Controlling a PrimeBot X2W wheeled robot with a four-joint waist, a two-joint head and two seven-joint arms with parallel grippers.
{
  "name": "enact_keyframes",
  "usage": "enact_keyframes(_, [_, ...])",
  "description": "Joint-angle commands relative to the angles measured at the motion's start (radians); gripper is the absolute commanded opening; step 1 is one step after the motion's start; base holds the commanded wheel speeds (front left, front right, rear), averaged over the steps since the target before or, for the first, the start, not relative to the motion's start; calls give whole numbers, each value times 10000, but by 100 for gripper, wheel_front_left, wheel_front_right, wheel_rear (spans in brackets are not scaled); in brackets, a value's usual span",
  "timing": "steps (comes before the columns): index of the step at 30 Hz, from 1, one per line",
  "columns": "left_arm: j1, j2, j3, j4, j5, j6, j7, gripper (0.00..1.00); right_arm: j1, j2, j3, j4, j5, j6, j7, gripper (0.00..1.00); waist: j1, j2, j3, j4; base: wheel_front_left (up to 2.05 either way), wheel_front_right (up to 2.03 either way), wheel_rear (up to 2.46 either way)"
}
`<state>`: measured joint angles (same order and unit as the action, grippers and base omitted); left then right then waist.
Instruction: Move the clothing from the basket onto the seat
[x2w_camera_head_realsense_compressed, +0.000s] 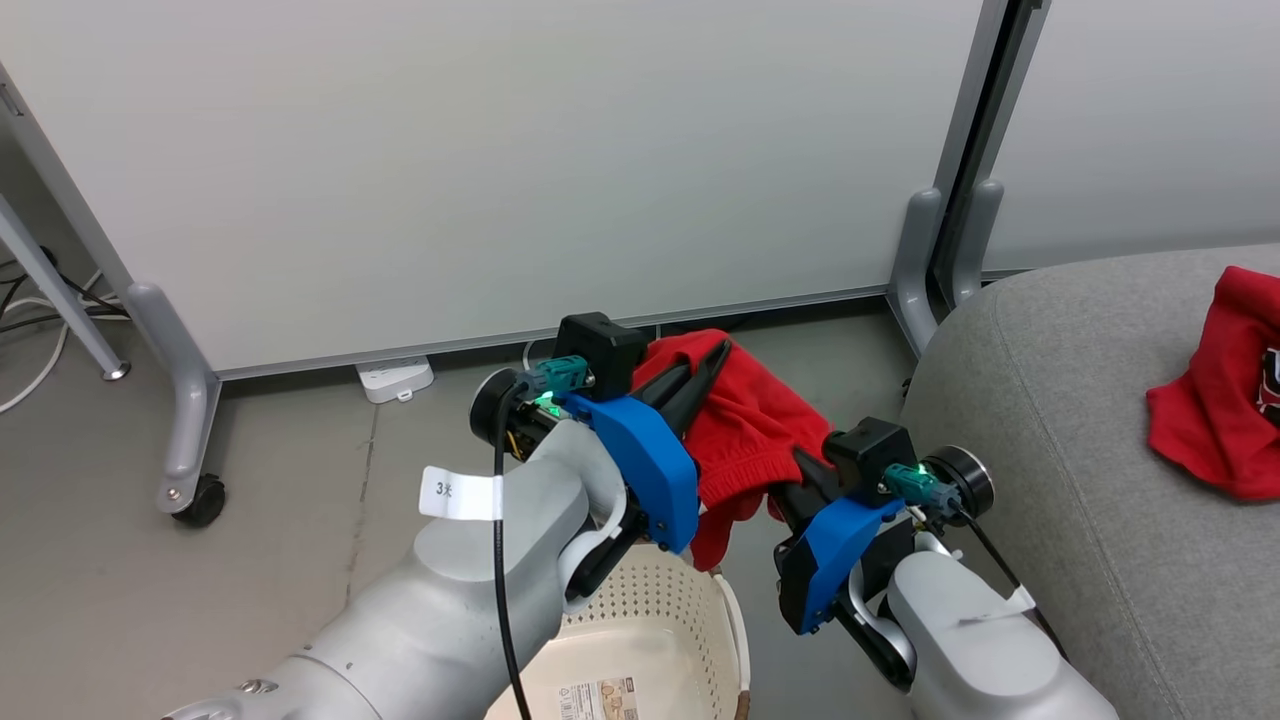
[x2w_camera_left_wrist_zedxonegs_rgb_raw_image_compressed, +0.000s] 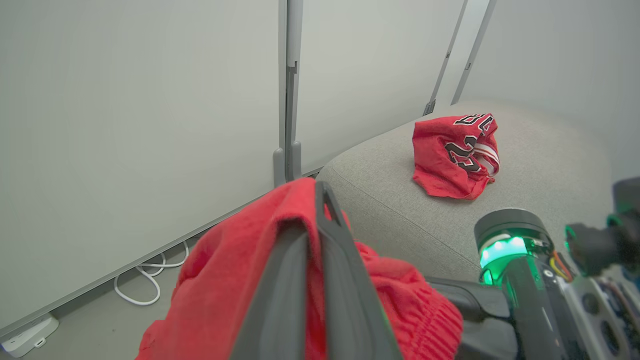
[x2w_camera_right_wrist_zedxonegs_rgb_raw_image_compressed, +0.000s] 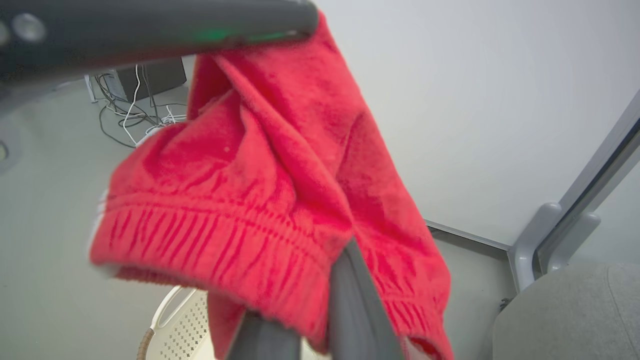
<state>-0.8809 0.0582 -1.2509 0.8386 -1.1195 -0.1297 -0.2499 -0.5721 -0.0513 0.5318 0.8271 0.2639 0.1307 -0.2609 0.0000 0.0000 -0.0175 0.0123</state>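
The red shorts (x2w_camera_head_realsense_compressed: 745, 420) hang in the air above the cream perforated basket (x2w_camera_head_realsense_compressed: 690, 600), held between both grippers. My left gripper (x2w_camera_head_realsense_compressed: 712, 358) is shut on their upper fold, its fingers (x2w_camera_left_wrist_zedxonegs_rgb_raw_image_compressed: 320, 240) pressed together over the cloth. My right gripper (x2w_camera_head_realsense_compressed: 800, 462) is shut on the elastic waistband (x2w_camera_right_wrist_zedxonegs_rgb_raw_image_compressed: 215, 235), lower and to the right. The basket's floor with its label (x2w_camera_head_realsense_compressed: 600, 700) is bare where it shows. The red jersey (x2w_camera_left_wrist_zedxonegs_rgb_raw_image_compressed: 452, 155) lies crumpled on the light-grey seat (x2w_camera_head_realsense_compressed: 1050, 420), to the right of the arms.
White partition panels stand behind on grey feet with a caster (x2w_camera_head_realsense_compressed: 205, 500). A white power strip (x2w_camera_head_realsense_compressed: 395, 378) lies at the foot of the panel, and cables (x2w_camera_head_realsense_compressed: 30, 330) trail at the far left. Grey floor runs between the basket and the seat.
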Motion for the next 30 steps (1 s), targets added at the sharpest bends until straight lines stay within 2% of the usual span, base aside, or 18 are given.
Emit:
enact_keyframes(1, [-134, 25, -46, 13, -46, -6, -85, 0, -211, 9, 35, 23, 72, 1, -48, 0, 0, 0, -8, -21, 0, 0, 0])
enact_keyframes(25, [-169, 81, -118, 184, -213, -6, -154, 0, -76, 14, 64, -237, 373, 1, -57, 0, 0, 0, -68, -297, 0, 0, 0])
enact_keyframes(26, [-165, 92, -61, 203, -192, -6, -152, 13, -67, 14, 65, -259, 386, 1, -55, 0, 0, 0, -65, -308, 0, 0, 0])
enact_keyframes(27, [-128, 105, -3, 208, -140, -6, -159, 58, -64, 14, 55, -297, 394, 1, -55, 0, 0, 0, -59, -317, 0, 0, 0])
enact_keyframes(28, [-61, 126, 70, 185, -63, -6, -164, 98, -62, 15, 26, -339, 396, 1, -55, 0, 0, 0, -49, -321, 0, 0, 0])
enact_keyframes(30, [178, 217, 388, 46, 150, -6, -160, 100, -46, 15, -39, -442, 374, 1, -55, 0, 0, 0, -21, -328, 0, 0, 0])
